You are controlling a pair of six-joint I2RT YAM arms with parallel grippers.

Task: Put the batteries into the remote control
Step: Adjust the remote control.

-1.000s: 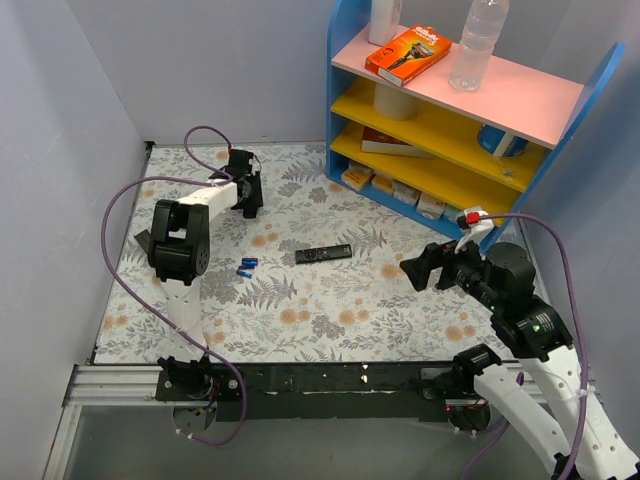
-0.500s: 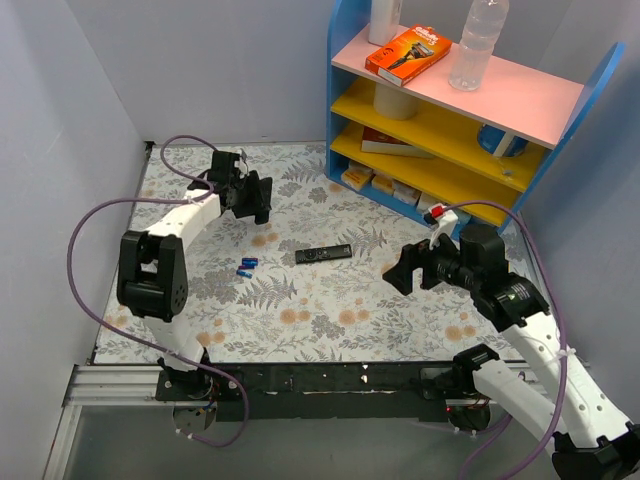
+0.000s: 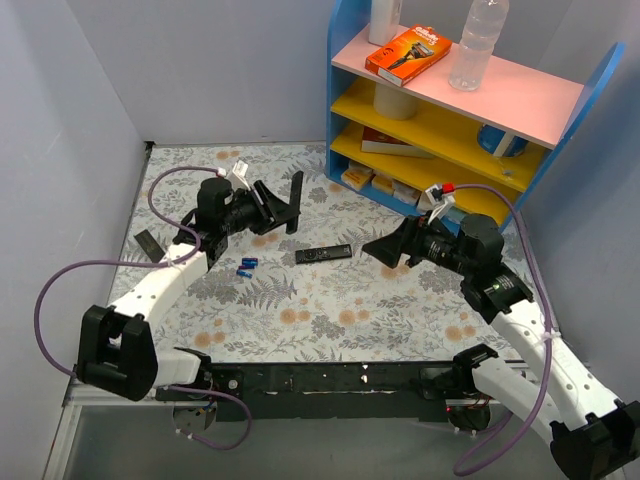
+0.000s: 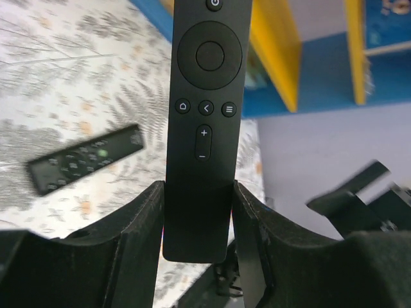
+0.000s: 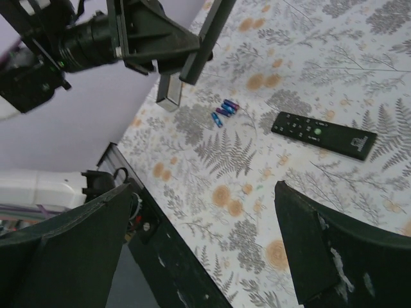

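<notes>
Batteries (image 3: pixel 247 267) lay on the worktop (image 3: pixel 330 320), left of centre: four blue and purple cells close together. Just right of them and slightly farther back was a second black remote (image 3: pixel 323 253), lying flat with its rows of buttons facing up.

Right gripper (image 3: pixel 388 248) hung above the worktop to the right of that remote, jaws spread wide with nothing between them. In the right wrist view only the worktop and the black front rail showed through the gap.

A thin black cover strip (image 3: pixel 147 242) lay flat near the left edge, well apart from the rest.

Left gripper (image 3: pixel 280 208) was up off the worktop, farther back than the batteries, clamped across one end of the remote control (image 3: pixel 297 185). In the left wrist view both fingers (image 4: pixel 144 218) pressed on the remote's long edges. The button face pointed at the camera: ring pad, three small round keys, volume rocker. Most of the bar stuck out past the fingers, clear of the worktop. Couldn't tell whether its battery bay was open.

Blue shelf unit (image 3: pixel 338 90) stood at the far right.
</notes>
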